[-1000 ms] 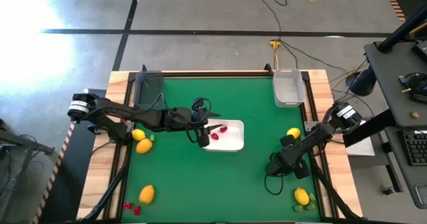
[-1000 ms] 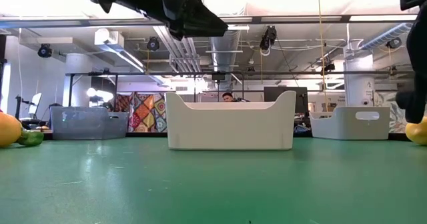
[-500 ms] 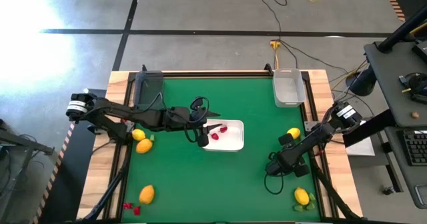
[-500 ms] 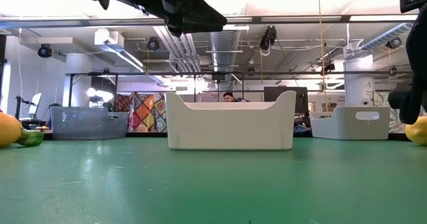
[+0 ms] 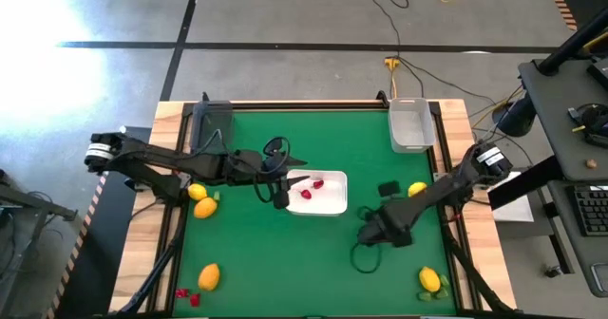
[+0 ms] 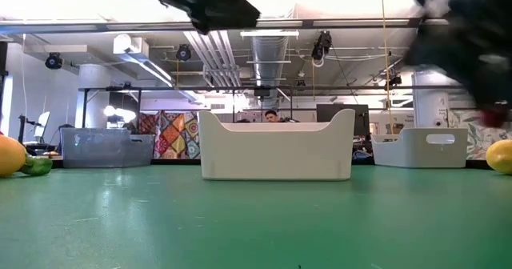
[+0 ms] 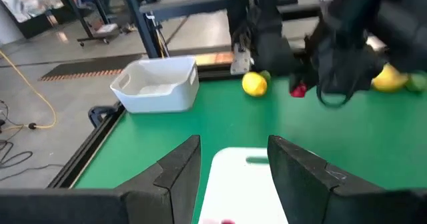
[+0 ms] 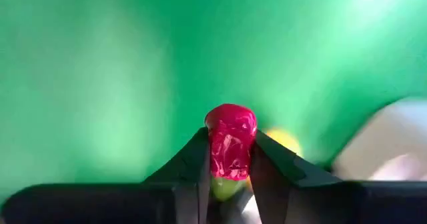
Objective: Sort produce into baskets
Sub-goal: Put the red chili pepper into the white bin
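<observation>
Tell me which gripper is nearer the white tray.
Left. The left gripper hangs over the white tray's left edge, fingers apart. The right gripper is off the tray's lower right corner over the mat, clamped on a red berry.

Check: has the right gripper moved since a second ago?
Yes. In the high view the right gripper, shut on a red berry, has shifted away from the table's right edge toward the white tray.

Overhead and table-level views share white tray point(image 5: 323, 203), wrist views closer, perhaps blurred.
</observation>
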`<state>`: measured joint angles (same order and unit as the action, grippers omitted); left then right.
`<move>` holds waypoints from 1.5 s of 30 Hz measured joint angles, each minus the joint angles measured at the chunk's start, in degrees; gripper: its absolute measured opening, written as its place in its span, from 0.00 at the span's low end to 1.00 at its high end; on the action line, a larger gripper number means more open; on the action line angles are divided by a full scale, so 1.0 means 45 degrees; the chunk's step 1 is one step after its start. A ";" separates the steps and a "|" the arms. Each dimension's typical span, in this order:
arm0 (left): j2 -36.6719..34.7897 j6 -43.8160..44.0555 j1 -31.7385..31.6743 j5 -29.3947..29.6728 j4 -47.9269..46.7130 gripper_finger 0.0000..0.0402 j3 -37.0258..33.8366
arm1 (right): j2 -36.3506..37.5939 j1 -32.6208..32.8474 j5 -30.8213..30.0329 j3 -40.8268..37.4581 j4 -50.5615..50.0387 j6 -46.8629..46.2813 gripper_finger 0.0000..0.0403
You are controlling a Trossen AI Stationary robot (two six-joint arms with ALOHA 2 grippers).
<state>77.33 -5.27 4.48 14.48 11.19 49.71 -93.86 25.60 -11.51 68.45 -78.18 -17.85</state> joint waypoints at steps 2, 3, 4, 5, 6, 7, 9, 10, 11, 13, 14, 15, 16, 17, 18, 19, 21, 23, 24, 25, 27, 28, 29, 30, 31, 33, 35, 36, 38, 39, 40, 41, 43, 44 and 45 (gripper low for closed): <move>-0.0524 -0.0025 0.0162 -0.0005 -0.0549 0.39 -0.0028 | 0.0005 -0.0360 -0.1344 0.1109 0.0726 0.0309 0.21; -0.0803 -0.0038 0.0242 -0.0005 -0.0625 0.39 -0.0086 | 0.0005 -0.0555 -0.1803 0.1599 0.1233 0.0594 0.21; -0.1063 -0.0065 0.0325 -0.0005 -0.0630 0.39 -0.0166 | 0.0005 -0.0753 -0.2146 0.2064 0.1742 0.0891 0.21; -0.1297 -0.0129 0.0395 -0.0008 -0.0634 0.39 -0.0264 | 0.0005 -0.0956 -0.2382 0.2461 0.2189 0.1205 0.21; -0.1516 -0.0204 0.0452 -0.0009 -0.0647 0.39 -0.0386 | 0.0005 -0.1187 -0.2476 0.2791 0.2657 0.1586 0.20; -0.1727 -0.0266 0.0522 0.0000 -0.0737 0.39 -0.0524 | 0.0005 -0.1434 -0.2470 0.3024 0.3101 0.1968 0.20; -0.2165 -0.0346 0.0615 0.0044 -0.0945 0.39 -0.0796 | 0.0005 -0.1913 -0.2451 0.3272 0.4231 0.2565 0.19; -0.2444 -0.0365 0.0672 0.0209 -0.1044 0.39 -0.0952 | 0.0000 -0.2160 -0.2413 0.3282 0.4734 0.2749 0.18; -0.2746 -0.0370 0.0705 0.0423 -0.1147 0.39 -0.1111 | 0.0000 -0.2396 -0.2287 0.3262 0.5146 0.2984 0.18; -0.3358 -0.0342 0.0796 0.0909 -0.1371 0.39 -0.1376 | 0.0000 -0.2883 -0.1712 0.3125 0.6029 0.3416 0.18; -0.3665 -0.0266 0.0828 0.1076 -0.1589 0.39 -0.1518 | 0.0000 -0.3108 -0.1397 0.2997 0.6487 0.3571 0.18; -0.3928 -0.0164 0.0845 0.1155 -0.1827 0.39 -0.1641 | 0.0000 -0.3324 -0.1098 0.2822 0.6963 0.3640 0.19; -0.4201 0.0019 0.0863 0.1163 -0.1995 0.39 -0.1786 | -0.0005 -0.3534 -0.0831 0.2634 0.7454 0.3647 0.19; -0.4466 0.0152 0.0869 0.1134 -0.2096 0.39 -0.1961 | -0.0009 -0.3718 -0.0545 0.2439 0.7929 0.3653 0.19; -0.4694 0.0281 0.0886 0.1132 -0.2156 0.39 -0.2143 | -0.0015 -0.3882 -0.0290 0.2256 0.8306 0.3662 0.19; -0.4872 0.0346 0.0887 0.1128 -0.2159 0.39 -0.2306 | -0.0015 -0.4030 -0.0060 0.2081 0.8562 0.3704 0.19; -0.5131 0.0383 0.0887 0.1112 -0.2170 0.39 -0.2568 | -0.0015 -0.4258 0.0228 0.1678 0.9025 0.3795 0.19; -0.5309 0.0381 0.0887 0.1112 -0.2169 0.39 -0.2712 | -0.0016 -0.4433 0.0311 0.1223 0.9455 0.3795 0.19; -0.5375 0.0357 0.0887 0.1107 -0.2153 0.39 -0.2753 | -0.0024 -0.4496 0.0332 0.1020 0.9583 0.3771 0.19; -0.5414 0.0313 0.0887 0.1107 -0.2150 0.39 -0.2798 | -0.0024 -0.4552 0.0332 0.0815 0.9768 0.3775 0.20; -0.5404 0.0208 0.0887 0.1099 -0.2154 0.39 -0.2825 | -0.0024 -0.4642 0.0444 0.0420 1.0340 0.3766 0.20; -0.5377 0.0146 0.0887 0.1093 -0.2154 0.39 -0.2830 | -0.0024 -0.4691 0.0669 0.0245 1.0648 0.3761 0.20; -0.5347 0.0062 0.0887 0.1093 -0.2113 0.39 -0.2831 | -0.0024 -0.4729 0.0955 0.0110 1.0969 0.3758 0.20; -0.5281 -0.0008 0.0884 0.1096 -0.2072 0.39 -0.2804 | -0.0024 -0.4752 0.1159 -0.0006 1.1333 0.3751 0.20; -0.5188 -0.0033 0.0883 0.1098 -0.2067 0.39 -0.2739 | -0.0063 -0.4760 0.1244 -0.0078 1.1650 0.3751 0.20; -0.4994 -0.0051 0.0882 0.1098 -0.2072 0.39 -0.2623 | -0.0280 -0.4773 0.1233 -0.0048 1.2032 0.3771 0.20; -0.4761 -0.0054 0.0882 0.1098 -0.2051 0.39 -0.2461 | -0.0678 -0.4802 0.1240 0.0095 1.1819 0.3770 0.20; -0.4665 -0.0059 0.0882 0.1098 -0.2034 0.39 -0.2422 | -0.0969 -0.4808 0.1236 0.0286 1.1839 0.3744 0.20; -0.4408 -0.0140 0.0882 0.1103 -0.2167 0.39 -0.2333 | -0.1595 -0.4813 0.1232 0.0739 1.1384 0.3774 0.20; -0.4304 -0.0184 0.0882 0.1103 -0.2168 0.39 -0.2264 | -0.1918 -0.4823 0.1223 0.1035 1.0812 0.3737 0.20; -0.4254 -0.0252 0.0882 0.1103 -0.2285 0.39 -0.2237 | -0.2192 -0.4863 0.1221 0.1383 1.0311 0.3582 0.20; -0.4182 -0.0294 0.0882 0.1118 -0.2388 0.39 -0.2228 | -0.2417 -0.4888 0.1215 0.1707 0.9915 0.3480 0.20; -0.4062 -0.0376 0.0882 0.1127 -0.2393 0.39 -0.2136 | -0.2725 -0.4945 0.1214 0.2224 0.9182 0.3304 0.20; -0.4060 -0.0390 0.0882 0.1129 -0.2536 0.39 -0.2136 | -0.2824 -0.4954 0.1162 0.2411 0.9061 0.3301 0.20; -0.4068 -0.0394 0.0882 0.1132 -0.2585 0.39 -0.2129 | -0.2876 -0.4954 0.1096 0.2492 0.9127 0.3299 0.20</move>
<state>59.02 -7.05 8.45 19.57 -0.44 40.13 -106.81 3.31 -6.58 79.67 -37.11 -3.01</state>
